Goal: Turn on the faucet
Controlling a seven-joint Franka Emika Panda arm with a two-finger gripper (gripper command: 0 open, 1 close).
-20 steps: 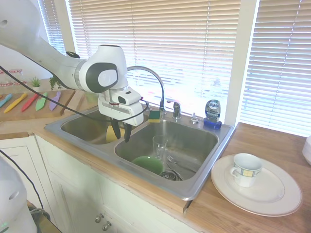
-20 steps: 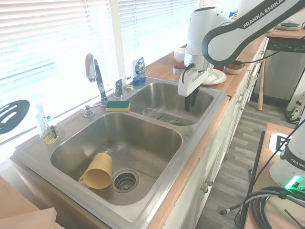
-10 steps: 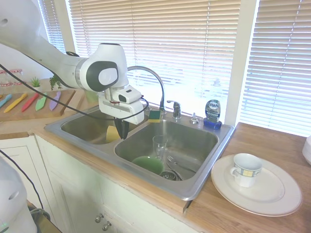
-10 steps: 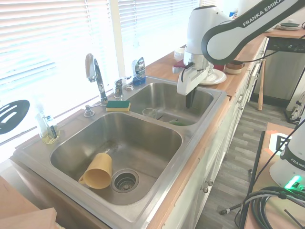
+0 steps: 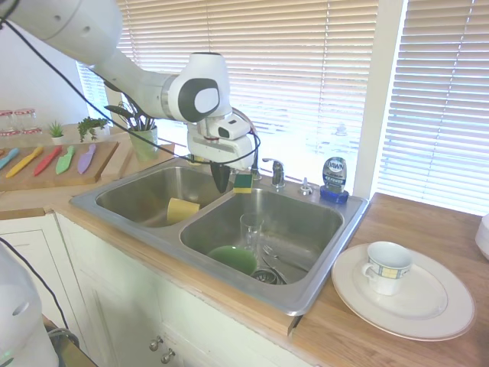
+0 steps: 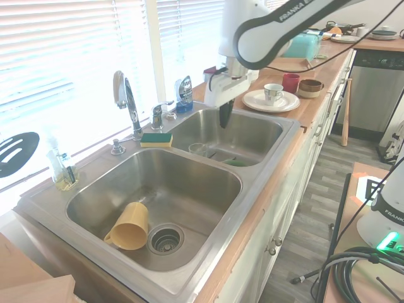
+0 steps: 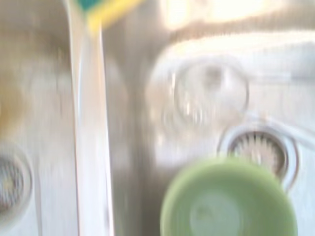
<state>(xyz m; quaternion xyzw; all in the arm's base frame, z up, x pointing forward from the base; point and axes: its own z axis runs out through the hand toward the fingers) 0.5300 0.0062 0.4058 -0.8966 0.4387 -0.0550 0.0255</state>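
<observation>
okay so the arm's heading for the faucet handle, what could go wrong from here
1. The sponge sits on the ledge between the shut tool and the lever handle; a low sweep could knock it into the basin.
2. The Dawn bottle and small chrome cap stand just beyond the handle, so overshoot could tip the bottle.
3. The faucet arches beside the tool; the wrist could bump it.
</observation>
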